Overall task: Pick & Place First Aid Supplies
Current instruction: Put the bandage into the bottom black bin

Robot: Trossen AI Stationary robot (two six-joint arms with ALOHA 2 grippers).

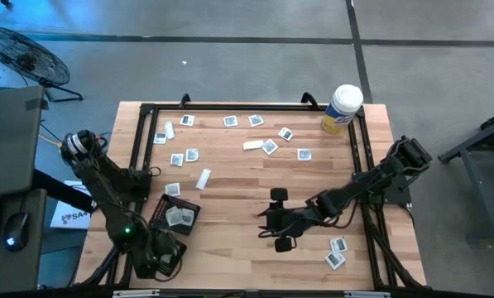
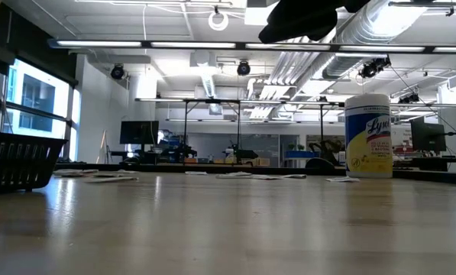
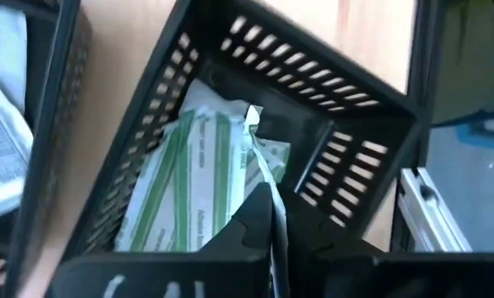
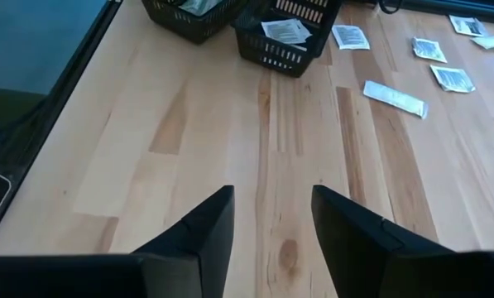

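Packets (image 1: 269, 146) look light, flat, slippery — pinch an edge. Right claw (image 4: 271, 223) spread over bare counter (image 4: 172, 124); left claw (image 3: 271, 240) pressed together, pinching a packet.

far packets (image 2: 262, 176) too small, tray (image 2: 17, 159) cut off

table top (image 1: 247, 186) is pale wood planks, smooth with a soft sheen and visible grain. trays (image 4: 284, 37) look like matt black plastic mesh. packets (image 3: 199, 170) inside are crinkly glossy paper or foil with green stripes, loose ones (image 1: 269, 146) look white-grey. canister (image 2: 367, 136) is shiny white plastic with a yellow label. gripper fingers (image 4: 193, 236) are matt black plastic
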